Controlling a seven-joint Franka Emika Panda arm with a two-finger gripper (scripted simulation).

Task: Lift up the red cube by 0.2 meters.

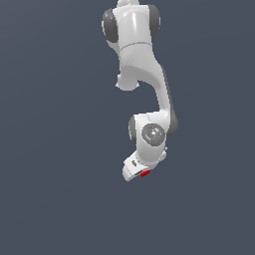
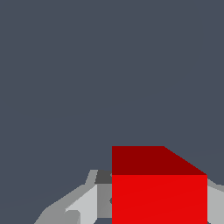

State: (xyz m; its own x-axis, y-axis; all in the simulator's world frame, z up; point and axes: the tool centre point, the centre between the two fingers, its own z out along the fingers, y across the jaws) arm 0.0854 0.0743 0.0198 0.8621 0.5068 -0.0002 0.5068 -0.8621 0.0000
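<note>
The red cube (image 1: 145, 173) is a tiny bright red block that peeks out from under the white gripper (image 1: 142, 172) in the exterior view. In the wrist view the red cube (image 2: 159, 192) fills the space between the two fingers. One grey finger (image 2: 87, 204) lies against one side of it and the other finger (image 2: 215, 202) against the opposite side, with no gap showing. The gripper (image 2: 159, 210) is shut on the cube. The cube's lower part is cut off by the frame edge. Its height above the floor cannot be told.
The white arm (image 1: 144, 74) reaches from the top of the exterior view down to the gripper. A plain dark grey-blue floor (image 1: 50, 149) surrounds it; no other objects show.
</note>
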